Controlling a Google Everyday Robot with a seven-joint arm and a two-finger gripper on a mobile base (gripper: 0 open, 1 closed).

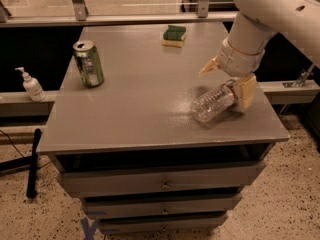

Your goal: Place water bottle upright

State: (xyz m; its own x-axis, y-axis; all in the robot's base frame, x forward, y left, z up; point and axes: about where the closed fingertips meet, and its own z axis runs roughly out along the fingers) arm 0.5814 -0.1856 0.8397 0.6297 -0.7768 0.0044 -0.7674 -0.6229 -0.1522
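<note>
Bottle down on its side at the tabletop's right edge, pincer over its neck end

Camera view: the clear ribbed bottle lies with its long axis slanting, base toward the front-left, cap end up-right between the pincer's two tan fingers, which stand apart, astride it. It looks light, thin-walled and slick, likely to roll or dent; the stiffer shoulder near the neck seems the best hold. The can and sponge stand well apart.
</note>
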